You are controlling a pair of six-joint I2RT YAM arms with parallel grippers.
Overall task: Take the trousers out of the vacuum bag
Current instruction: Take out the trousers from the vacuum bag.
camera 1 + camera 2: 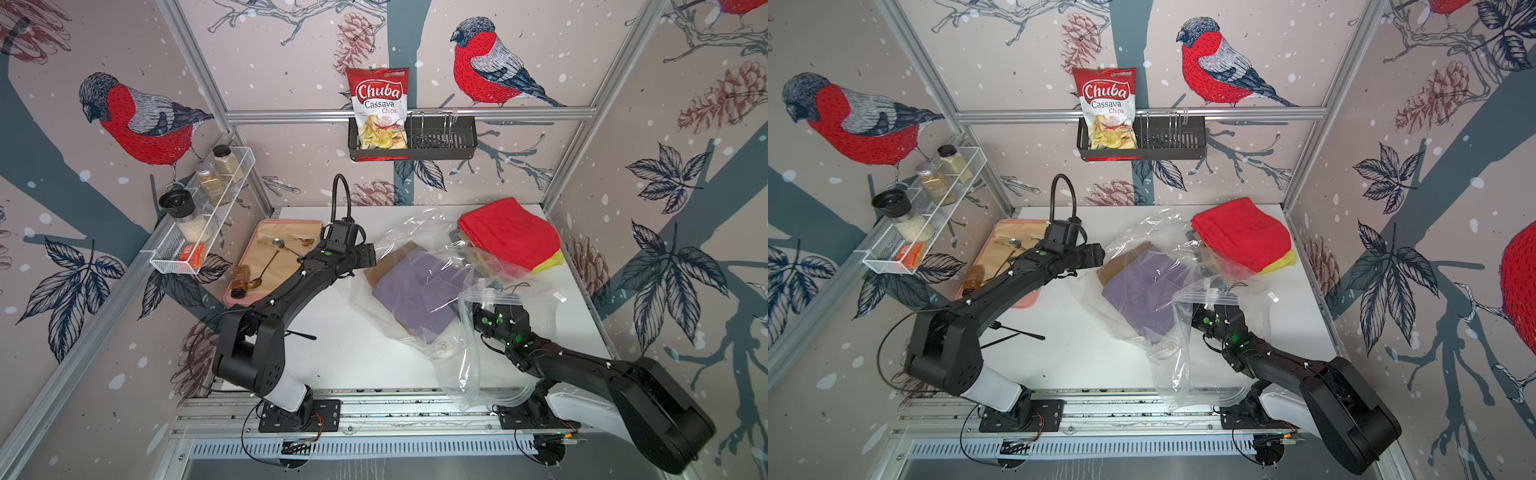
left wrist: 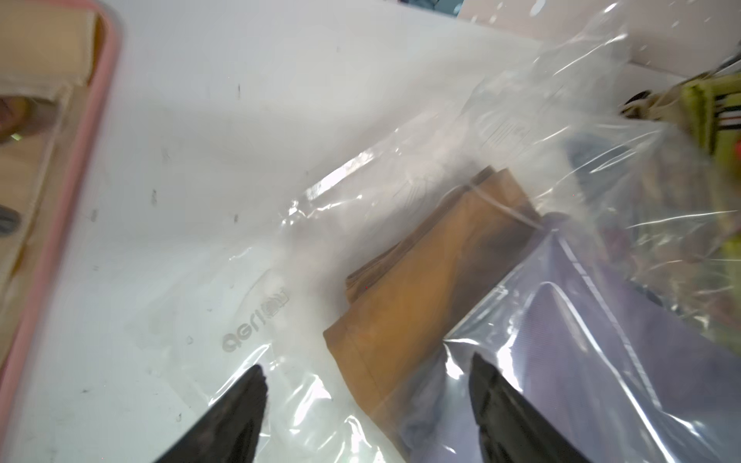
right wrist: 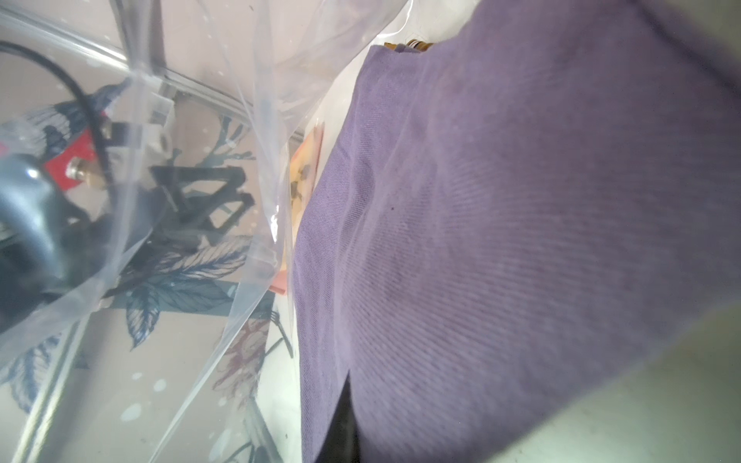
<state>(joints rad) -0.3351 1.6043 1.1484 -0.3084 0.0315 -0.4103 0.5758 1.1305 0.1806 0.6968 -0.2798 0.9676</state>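
Note:
The clear vacuum bag (image 1: 415,232) lies crumpled mid-table, its open zip mouth (image 1: 490,297) toward the right arm and its white valve (image 1: 444,345) near the front. Inside it lie purple trousers (image 1: 419,291) on top of mustard-brown trousers (image 2: 421,288). Red trousers (image 1: 511,235) and yellow trousers (image 1: 550,262) are stacked outside the bag at the back right. My right gripper (image 3: 341,421) reaches in through the mouth and is shut on the purple cloth. My left gripper (image 2: 369,377) hangs open over the bag's closed end, above the brown corner.
A pink tray (image 1: 227,297) with a beige mat, spoons and a small bottle sits at the left. A wire rack (image 1: 199,232) of spice jars hangs on the left wall. A black basket (image 1: 440,137) on the back rail holds a chips packet (image 1: 378,108).

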